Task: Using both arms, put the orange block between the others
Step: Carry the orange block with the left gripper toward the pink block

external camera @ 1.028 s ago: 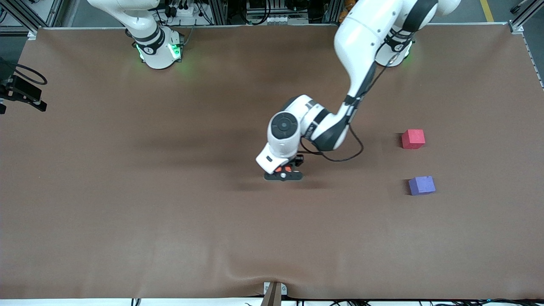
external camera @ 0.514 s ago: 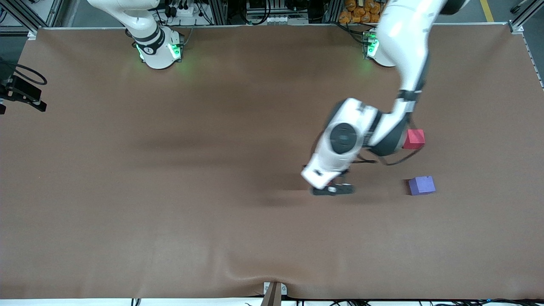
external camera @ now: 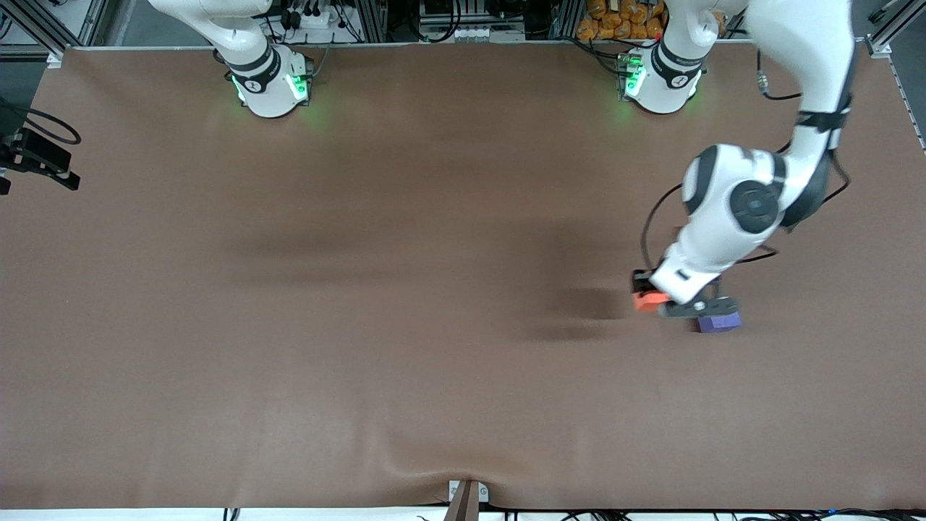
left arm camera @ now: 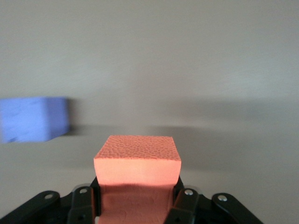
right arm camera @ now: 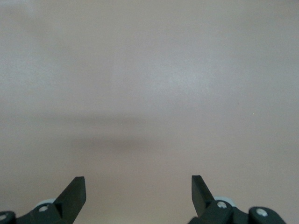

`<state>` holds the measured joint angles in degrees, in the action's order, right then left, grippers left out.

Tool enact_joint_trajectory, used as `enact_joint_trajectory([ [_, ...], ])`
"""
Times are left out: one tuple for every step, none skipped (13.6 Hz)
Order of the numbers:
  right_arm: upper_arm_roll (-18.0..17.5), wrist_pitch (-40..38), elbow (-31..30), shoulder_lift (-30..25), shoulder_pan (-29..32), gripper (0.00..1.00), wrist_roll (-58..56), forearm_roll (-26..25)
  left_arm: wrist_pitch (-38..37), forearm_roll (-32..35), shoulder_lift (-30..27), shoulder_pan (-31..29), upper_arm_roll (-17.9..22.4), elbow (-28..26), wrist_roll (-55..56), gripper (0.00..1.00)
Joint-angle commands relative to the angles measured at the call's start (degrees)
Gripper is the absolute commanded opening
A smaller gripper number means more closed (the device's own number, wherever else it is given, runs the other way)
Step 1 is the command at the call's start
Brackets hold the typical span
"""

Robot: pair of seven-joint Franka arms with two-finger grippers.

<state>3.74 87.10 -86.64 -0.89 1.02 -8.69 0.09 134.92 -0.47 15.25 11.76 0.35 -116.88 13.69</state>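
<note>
Left gripper (left arm camera: 135,205): gripping the orange block (external camera: 649,300) — hanging over the table (external camera: 362,325) beside the purple-blue block (external camera: 720,323);
Right gripper (right arm camera: 138,193): waiting — jaws spread wide, holding nothing

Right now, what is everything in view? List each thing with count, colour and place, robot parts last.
orange block: one, bright orange, held in the air beside the purple block.
purple block: one, purple-blue, on the table at the left arm's end, partly hidden by the gripper.
table: one, brown.
left gripper: black, shut on the orange block, over the table by the purple block.
right gripper: black, open, over bare table; this arm waits.
</note>
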Motion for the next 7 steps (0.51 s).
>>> enact_joint_trajectory([
  [-0.1, -0.5, 1.5, 0.8, -0.1, 1.0, 0.3, -0.4, 1.6, 1.9, -7.3, -3.6, -0.7, -8.3, -2.1, 0.22],
  [-0.1, -0.6, 1.6, 0.8, -0.1, 1.0, 0.3, -0.4, 1.7, 2.4, -8.3, -5.0, -0.7, -9.8, -2.1, 0.22],
  [-0.1, -0.6, 1.5, 0.8, -0.1, 1.0, 0.3, -0.4, 1.9, 2.6, -8.4, -6.5, -0.8, -10.4, -2.3, 0.23],
  [-0.1, -0.6, 1.5, 0.8, -0.1, 1.0, 0.3, -0.4, 2.4, 2.6, -8.2, -7.9, -0.9, -10.6, -3.0, 0.23],
  [-0.1, -0.6, 1.5, 0.8, -0.1, 1.0, 0.3, -0.4, 3.3, 2.6, -8.1, -8.2, -0.8, -11.4, -4.0, 0.23],
  [-0.1, -0.6, 1.5, 0.8, -0.1, 1.0, 0.3, -0.4, 4.2, 2.6, -7.9, -8.4, -0.7, -11.9, -5.0, 0.23],
  [-0.1, -0.6, 1.5, 0.8, -0.1, 1.0, 0.3, -0.4, 4.3, 2.6, -7.3, -10.2, -0.8, -12.0, -5.7, 0.23],
])
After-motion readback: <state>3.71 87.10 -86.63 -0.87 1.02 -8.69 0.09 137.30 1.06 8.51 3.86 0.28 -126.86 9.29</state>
